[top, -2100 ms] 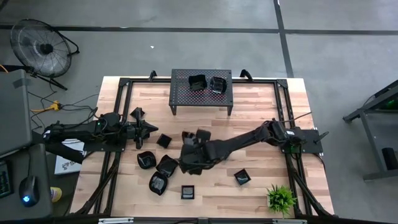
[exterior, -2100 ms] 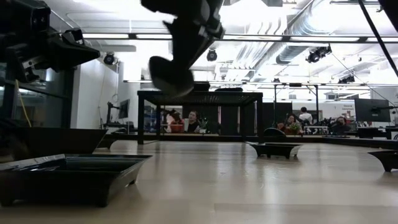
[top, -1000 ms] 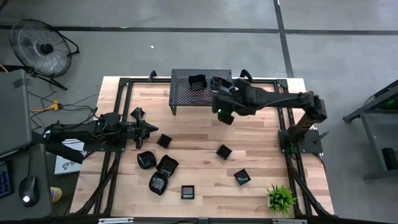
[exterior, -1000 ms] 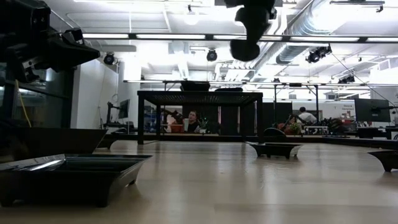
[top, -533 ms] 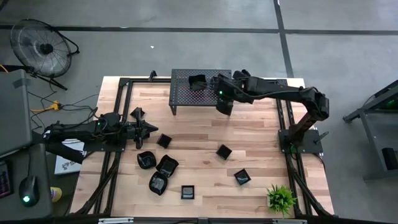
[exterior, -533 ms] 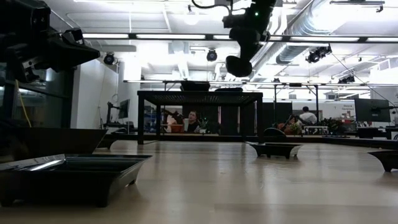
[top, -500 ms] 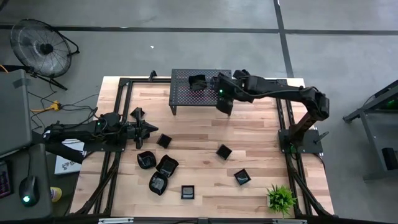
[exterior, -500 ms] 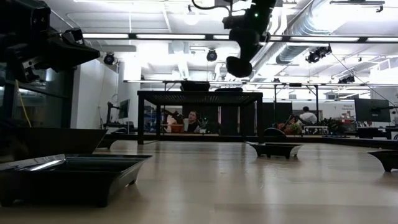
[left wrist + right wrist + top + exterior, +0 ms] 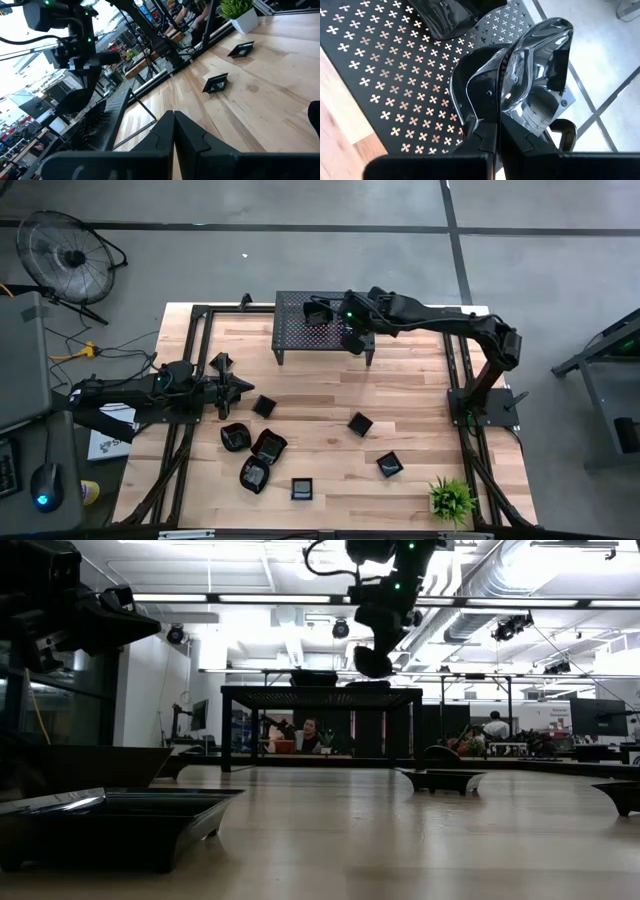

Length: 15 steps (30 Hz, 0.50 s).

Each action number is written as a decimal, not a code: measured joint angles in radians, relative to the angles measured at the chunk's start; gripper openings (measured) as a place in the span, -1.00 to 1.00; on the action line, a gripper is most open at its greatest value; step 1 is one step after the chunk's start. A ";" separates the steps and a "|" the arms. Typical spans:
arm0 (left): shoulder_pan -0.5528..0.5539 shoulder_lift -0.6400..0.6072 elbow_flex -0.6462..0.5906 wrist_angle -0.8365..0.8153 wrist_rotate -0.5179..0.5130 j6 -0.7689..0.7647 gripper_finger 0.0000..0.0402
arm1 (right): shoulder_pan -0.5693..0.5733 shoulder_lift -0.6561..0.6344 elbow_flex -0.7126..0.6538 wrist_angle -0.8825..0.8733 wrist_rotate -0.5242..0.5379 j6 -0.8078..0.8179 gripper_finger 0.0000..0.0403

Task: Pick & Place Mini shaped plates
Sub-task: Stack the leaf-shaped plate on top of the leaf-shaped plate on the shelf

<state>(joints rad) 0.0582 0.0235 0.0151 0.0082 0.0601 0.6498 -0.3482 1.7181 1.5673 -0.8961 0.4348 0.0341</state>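
From table height, the right gripper (image 9: 375, 648) hangs high above the perforated stand (image 9: 320, 698), clamped on a small dark plate (image 9: 373, 662) whose rounded underside faces down, clear of the stand's top. Two more plates sit on the stand (image 9: 314, 679), seen as low dark shapes. Close by, a wide square plate (image 9: 110, 825) rests on the wooden table (image 9: 400, 840), with another (image 9: 85, 768) just behind it. Farther off a small plate (image 9: 441, 780) stands alone, and one more (image 9: 622, 795) sits at the edge. Dark parts of the left arm (image 9: 60, 610) fill the upper corner. People (image 9: 308, 734) sit in the room beyond.
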 joint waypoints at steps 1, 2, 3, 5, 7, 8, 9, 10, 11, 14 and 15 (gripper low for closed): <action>0.000 0.000 0.000 0.000 0.000 0.000 -0.99 | -0.002 0.005 0.000 0.005 0.002 0.000 -0.97; 0.000 0.000 0.000 0.000 0.000 0.000 -0.99 | -0.004 0.011 0.000 0.011 0.002 -0.001 -0.96; 0.000 0.000 0.000 0.000 0.000 0.000 -0.99 | -0.006 0.015 0.000 0.015 0.002 -0.005 -0.95; 0.000 0.000 0.000 0.000 0.000 0.000 -0.99 | -0.006 0.027 0.000 0.019 0.006 -0.016 -0.95; 0.000 0.000 0.000 0.000 0.000 0.000 -0.99 | -0.006 0.037 0.000 0.023 0.014 -0.019 -0.96; 0.000 0.000 0.000 0.000 0.000 0.000 -0.99 | -0.006 0.041 0.000 0.024 0.011 -0.021 -0.96; 0.000 0.000 0.000 0.000 0.000 0.000 -0.99 | -0.006 0.046 0.000 0.027 0.009 -0.031 -0.97; 0.000 0.000 0.000 0.000 0.000 0.000 -0.99 | -0.006 0.049 0.000 0.027 0.004 -0.040 -0.98; 0.000 0.000 0.000 0.000 0.000 0.000 -0.99 | -0.006 0.053 0.000 0.027 0.003 -0.044 -0.99; 0.000 0.000 0.000 0.000 0.000 0.000 -0.99 | -0.006 0.062 0.000 0.026 0.012 -0.045 -0.98; 0.000 0.000 0.000 0.000 0.000 0.000 -0.99 | -0.006 0.062 0.000 0.024 0.012 -0.044 -0.97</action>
<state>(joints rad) 0.0586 0.0235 0.0151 0.0081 0.0597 0.6498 -0.3538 1.7805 1.5673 -0.8718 0.4467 -0.0103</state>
